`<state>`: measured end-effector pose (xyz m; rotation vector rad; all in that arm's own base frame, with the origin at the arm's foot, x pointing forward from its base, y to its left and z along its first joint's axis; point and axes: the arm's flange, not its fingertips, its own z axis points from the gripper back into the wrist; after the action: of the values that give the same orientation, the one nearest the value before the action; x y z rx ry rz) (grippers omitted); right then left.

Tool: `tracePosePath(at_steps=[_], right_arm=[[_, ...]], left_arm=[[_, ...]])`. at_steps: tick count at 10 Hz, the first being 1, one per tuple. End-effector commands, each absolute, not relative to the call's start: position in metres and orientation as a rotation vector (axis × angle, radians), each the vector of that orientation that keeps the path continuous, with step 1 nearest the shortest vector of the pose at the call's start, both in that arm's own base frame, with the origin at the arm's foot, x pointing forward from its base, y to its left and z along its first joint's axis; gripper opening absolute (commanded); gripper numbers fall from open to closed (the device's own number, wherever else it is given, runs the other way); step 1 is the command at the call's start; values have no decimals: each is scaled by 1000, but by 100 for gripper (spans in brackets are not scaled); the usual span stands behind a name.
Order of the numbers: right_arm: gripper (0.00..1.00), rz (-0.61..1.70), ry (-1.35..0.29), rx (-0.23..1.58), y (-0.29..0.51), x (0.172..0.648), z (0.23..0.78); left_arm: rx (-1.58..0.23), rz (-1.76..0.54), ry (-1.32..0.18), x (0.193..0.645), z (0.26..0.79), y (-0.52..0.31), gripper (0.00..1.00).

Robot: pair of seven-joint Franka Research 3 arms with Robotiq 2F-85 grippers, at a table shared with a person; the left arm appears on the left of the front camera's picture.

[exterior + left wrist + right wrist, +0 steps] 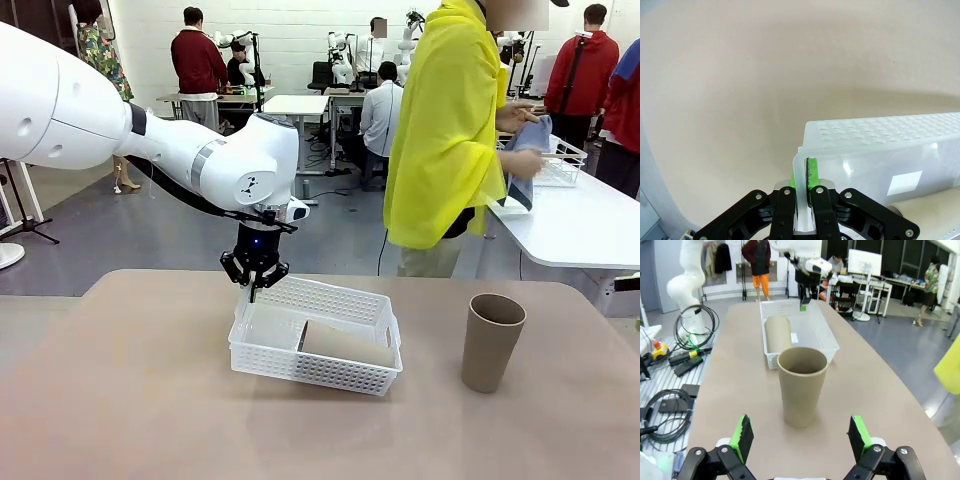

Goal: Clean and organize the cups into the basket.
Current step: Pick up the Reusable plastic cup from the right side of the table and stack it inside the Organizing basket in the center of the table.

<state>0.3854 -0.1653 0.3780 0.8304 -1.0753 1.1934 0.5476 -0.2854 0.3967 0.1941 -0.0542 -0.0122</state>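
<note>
The white lattice basket [262, 352] lies mid-table with one tan cup [345, 345] on its side inside. My left gripper [254, 289] is shut on the rim at the basket's far left corner. In the left wrist view the green pads [812, 172] pinch that thin white wall [880, 145]. A second tan cup [492, 340] stands upright to the basket's right. It rises just beyond my open right gripper [800, 440], centred between the spread fingers [742, 436]. The right wrist view also takes in the basket [812, 335] and the lying cup [777, 332] farther off. The pale mint-green cup is out of view.
A person in a yellow top [445, 130] stands at the far side, turned to a neighbouring white table [580, 225] and holding a blue cloth [528, 165]. Bare tan tabletop [120, 400] surrounds the basket. Cables lie on a ribbed metal platform beside the table.
</note>
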Motion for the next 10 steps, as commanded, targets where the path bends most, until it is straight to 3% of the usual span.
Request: tracePosePath(at_steps=[1, 6, 10], right_arm=[[100, 1186, -1076, 766, -150, 412, 349], [100, 1260, -958, 728, -92, 442, 284], [100, 1301, -925, 740, -69, 450, 272]], left_arm=[[191, -14, -57, 545, 395, -283, 0], [191, -14, -57, 545, 395, -283, 0], [191, -14, -57, 545, 395, -283, 0]])
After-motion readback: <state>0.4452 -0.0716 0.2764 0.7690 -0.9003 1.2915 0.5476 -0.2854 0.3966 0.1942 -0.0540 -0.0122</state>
